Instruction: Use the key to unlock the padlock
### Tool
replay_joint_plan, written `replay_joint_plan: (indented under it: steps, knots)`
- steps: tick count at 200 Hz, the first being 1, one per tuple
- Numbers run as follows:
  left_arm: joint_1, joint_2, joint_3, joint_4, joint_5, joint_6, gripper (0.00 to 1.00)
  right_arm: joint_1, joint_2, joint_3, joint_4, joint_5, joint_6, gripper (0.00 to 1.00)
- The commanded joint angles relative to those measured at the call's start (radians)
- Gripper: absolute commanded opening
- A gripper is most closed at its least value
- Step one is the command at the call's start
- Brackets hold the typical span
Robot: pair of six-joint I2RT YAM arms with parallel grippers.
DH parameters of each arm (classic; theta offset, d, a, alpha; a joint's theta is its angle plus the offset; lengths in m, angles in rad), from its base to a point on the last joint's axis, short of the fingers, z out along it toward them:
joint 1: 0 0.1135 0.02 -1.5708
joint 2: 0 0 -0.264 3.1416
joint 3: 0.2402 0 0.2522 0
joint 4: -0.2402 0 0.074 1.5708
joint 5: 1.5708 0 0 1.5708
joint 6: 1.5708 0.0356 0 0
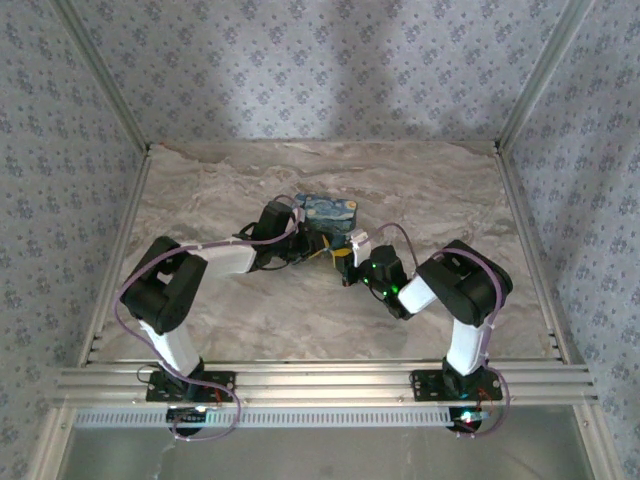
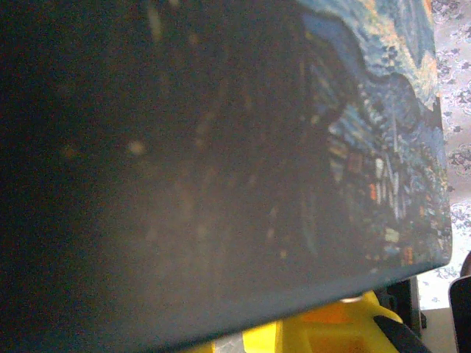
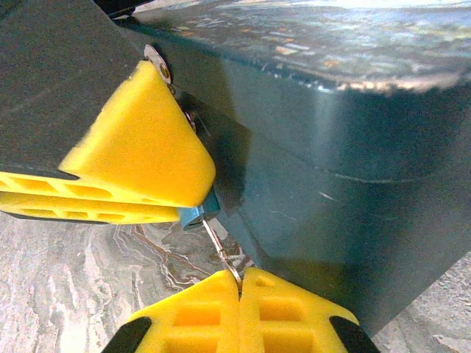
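Observation:
The padlock [image 3: 197, 215] is a tiny bluish-grey piece poking out from between the yellow fingers [image 3: 140, 151] of my left gripper [image 1: 320, 250], which is shut on it at the front of the blue swirl-painted box [image 3: 346, 147]. A thin metal key [image 3: 221, 250] runs from the padlock's underside down into my right gripper [image 3: 240, 285], which is shut on its head. In the top view the right gripper [image 1: 347, 268] meets the left one just in front of the box [image 1: 328, 210]. The padlock's brass-yellow part is hidden. In the left wrist view the box's dark side [image 2: 221, 169] looms over that gripper's yellow fingers [image 2: 324, 334].
The marble-patterned tabletop [image 1: 250, 180] is walled by patterned panels with metal posts at the back corners. An aluminium rail [image 1: 320, 385] runs along the near edge by the arm bases. Bare marble [image 3: 81, 272] lies below the grippers.

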Motion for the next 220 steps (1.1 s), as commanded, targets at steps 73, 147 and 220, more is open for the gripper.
replay_joint_plan:
  steps: [73, 147, 220]
  knots:
    - [-0.033, -0.042, 0.031, -0.005, 0.115, 0.004, 0.18, -0.066, -0.029, 0.042, 0.044, -0.088, 0.026, 0.00]
    - [-0.033, -0.033, 0.036, -0.007, 0.112, 0.006, 0.18, -0.109, -0.024, 0.059, 0.006, -0.200, 0.096, 0.00]
    - [-0.033, -0.022, 0.037, 0.001, 0.108, 0.003, 0.17, -0.089, -0.037, 0.069, -0.010, -0.198, 0.090, 0.00]
